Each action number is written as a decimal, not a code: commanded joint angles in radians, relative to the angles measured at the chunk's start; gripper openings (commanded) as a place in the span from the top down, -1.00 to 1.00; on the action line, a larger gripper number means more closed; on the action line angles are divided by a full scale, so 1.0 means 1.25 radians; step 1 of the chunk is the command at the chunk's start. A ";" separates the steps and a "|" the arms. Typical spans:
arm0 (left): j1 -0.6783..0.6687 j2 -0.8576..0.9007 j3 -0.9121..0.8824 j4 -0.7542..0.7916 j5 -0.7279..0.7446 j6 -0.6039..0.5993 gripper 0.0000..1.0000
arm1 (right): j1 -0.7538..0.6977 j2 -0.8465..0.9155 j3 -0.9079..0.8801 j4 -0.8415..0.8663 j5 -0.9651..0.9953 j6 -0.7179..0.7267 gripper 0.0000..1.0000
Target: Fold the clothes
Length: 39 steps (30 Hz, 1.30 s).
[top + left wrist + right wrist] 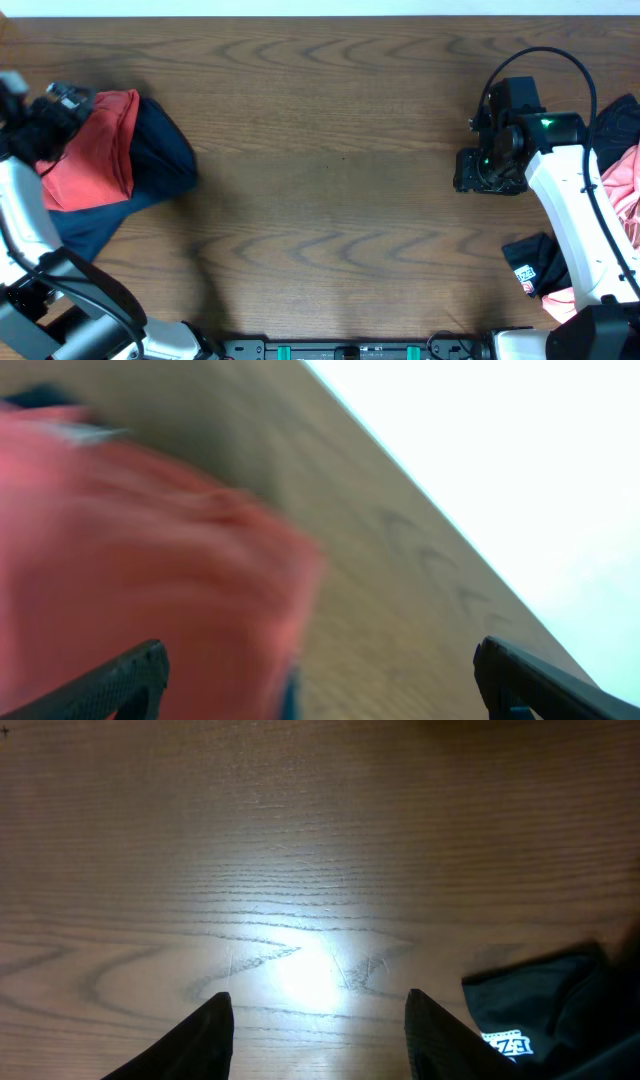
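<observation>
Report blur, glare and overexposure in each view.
Left wrist: blurred throughout, the orange-red shirt just a smear, and the area beyond the table at upper right blown out white. Right wrist: sharp, with a bright glare patch on the wood, the black garment in dimmer light. Overhead: sharp except for the blurred left arm and gripper, and evenly lit.

Four garments are being counted on one worktop (330, 150) (the right pile is being cut off at the edge): one orange-red garment (95, 150), one navy garment (160, 150), one pink garment (622, 195) and one black garment (535, 262). Two hands are being shown: one left hand (320, 660), one right hand (318, 1003).
</observation>
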 commanded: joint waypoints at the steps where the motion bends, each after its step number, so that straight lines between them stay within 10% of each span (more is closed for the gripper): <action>1: -0.024 -0.002 0.016 0.014 0.034 -0.017 -0.95 | -0.009 -0.008 0.012 -0.001 -0.001 0.000 -0.07; 26: 0.020 0.189 -0.103 0.042 0.190 0.032 -0.96 | -0.009 -0.008 0.012 -0.015 -0.001 0.000 -0.11; 32: -0.030 0.058 -0.103 0.089 0.186 0.032 -0.96 | -0.009 -0.008 0.012 0.022 -0.028 0.000 -0.96; 39: -0.242 -0.046 -0.103 0.059 -0.004 0.063 -0.96 | -0.008 -0.008 0.011 0.127 -0.147 -0.001 -0.98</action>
